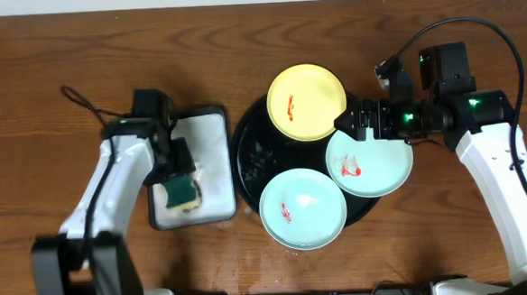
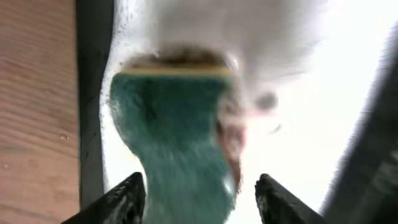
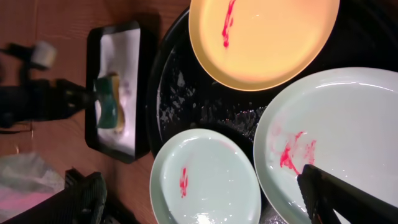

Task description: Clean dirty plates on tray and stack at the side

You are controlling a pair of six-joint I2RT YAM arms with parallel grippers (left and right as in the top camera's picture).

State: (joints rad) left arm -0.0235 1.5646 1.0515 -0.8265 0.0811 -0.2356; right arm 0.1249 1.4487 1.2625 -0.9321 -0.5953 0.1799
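Plates: the yellow plate [image 1: 307, 102], right mint plate [image 1: 370, 163] and front mint plate [image 1: 303, 209] all lie on the black dish [image 1: 251, 162], and each shows red smears.
Done: nothing yet, by my reading; no plate looks wiped and none is stacked on the worktop [image 1: 42, 69].
Left pincer [image 2: 196, 196]: spread, with a finger on either side of the sponge [image 2: 174, 124] in its small tray [image 1: 207, 141]. I cannot tell whether they touch it.
Right pincer [image 1: 351, 121]: spread and holding nothing, over the rim of the right mint plate.
Left to do: grip the sponge, wipe all three plates, stack them aside.
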